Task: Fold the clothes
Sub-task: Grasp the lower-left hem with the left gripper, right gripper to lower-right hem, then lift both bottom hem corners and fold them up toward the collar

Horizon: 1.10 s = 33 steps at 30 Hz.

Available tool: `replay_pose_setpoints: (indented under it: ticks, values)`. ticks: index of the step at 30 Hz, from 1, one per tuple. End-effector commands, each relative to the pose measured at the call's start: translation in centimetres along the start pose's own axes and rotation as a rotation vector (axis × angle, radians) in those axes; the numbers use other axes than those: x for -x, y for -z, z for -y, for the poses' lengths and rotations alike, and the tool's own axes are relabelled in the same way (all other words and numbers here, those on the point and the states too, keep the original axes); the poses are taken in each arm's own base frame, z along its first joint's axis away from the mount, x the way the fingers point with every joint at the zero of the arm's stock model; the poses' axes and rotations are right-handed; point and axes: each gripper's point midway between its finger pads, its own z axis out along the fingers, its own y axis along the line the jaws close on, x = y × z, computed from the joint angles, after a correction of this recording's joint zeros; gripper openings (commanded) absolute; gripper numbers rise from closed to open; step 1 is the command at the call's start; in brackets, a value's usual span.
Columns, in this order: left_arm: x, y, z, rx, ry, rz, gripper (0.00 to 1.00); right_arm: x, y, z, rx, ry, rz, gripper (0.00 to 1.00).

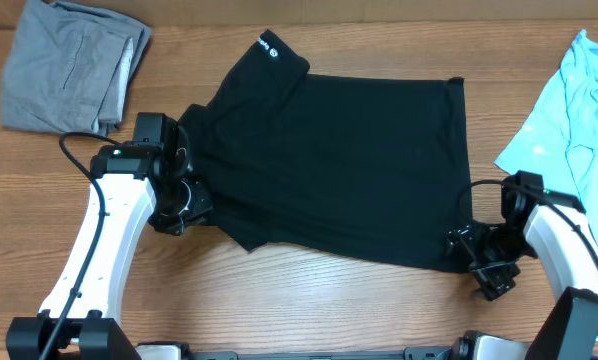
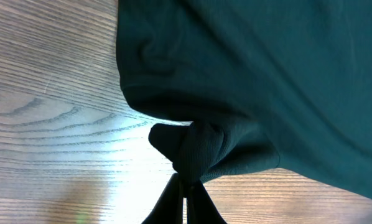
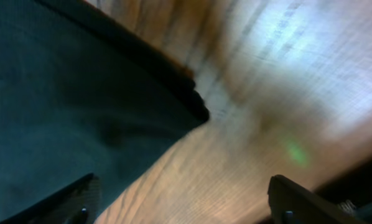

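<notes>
Nearest the robot, the left gripper [image 1: 184,203] sits at the 8 o'clock edge of a plain black short-sleeved T-shirt [image 1: 349,160]. The overhead view hides its fingertips. The left wrist view shows them pinched tight on a small bunched knot of the black fabric [image 2: 195,146].

The right gripper [image 1: 471,250] is at the T-shirt's 5 o'clock corner. Its blurred wrist view shows what overhead cannot: the fingers [image 3: 80,199] are spread wide and hold nothing. One is over black cloth and the other over bare wood, with the hem corner [image 3: 198,112] at 12 o'clock between them.

The T-shirt lies mostly flat across the middle of the light wood-grain table [image 1: 309,300]. A small white logo [image 1: 263,46] marks the sleeve pointing to 11 o'clock.

Only overhead shows the far edge. A folded grey cloth garment [image 1: 69,70] lies at the table's 10 o'clock and a crumpled light-blue shirt [image 1: 579,110] at 2 o'clock, both apart from the T-shirt.
</notes>
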Motion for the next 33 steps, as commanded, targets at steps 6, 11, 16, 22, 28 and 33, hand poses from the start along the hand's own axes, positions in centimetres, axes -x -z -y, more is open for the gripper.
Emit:
replay_pose_setpoints:
  ticks: [6, 11, 16, 22, 28, 33]
  values:
    - [0.6, 0.4, 0.2, -0.003, -0.017, 0.023, 0.04, 0.5, -1.9, -0.7, 0.069, -0.014, 0.031, 0.77]
    - [0.6, 0.4, 0.2, -0.003, -0.017, 0.022, 0.04, 0.7, -2.6, -0.9, 0.084, -0.027, 0.043, 0.57]
    - [0.6, 0.4, 0.2, -0.003, -0.017, 0.022, 0.04, 0.7, -2.6, -0.7, 0.080, -0.045, 0.041, 0.22]
    - [-0.2, 0.4, 0.1, -0.002, -0.012, -0.011, 0.04, 0.7, -2.4, -0.3, 0.057, -0.082, 0.042, 0.04]
    - [-2.3, 0.7, 0.6, 0.020, -0.055, -0.057, 0.04, 1.7, 0.1, 0.4, -0.023, -0.104, 0.101, 0.04]
    - [-1.8, 1.0, 1.3, 0.073, -0.126, 0.023, 0.04, 2.7, 2.4, -0.5, -0.011, -0.100, 0.148, 0.03]
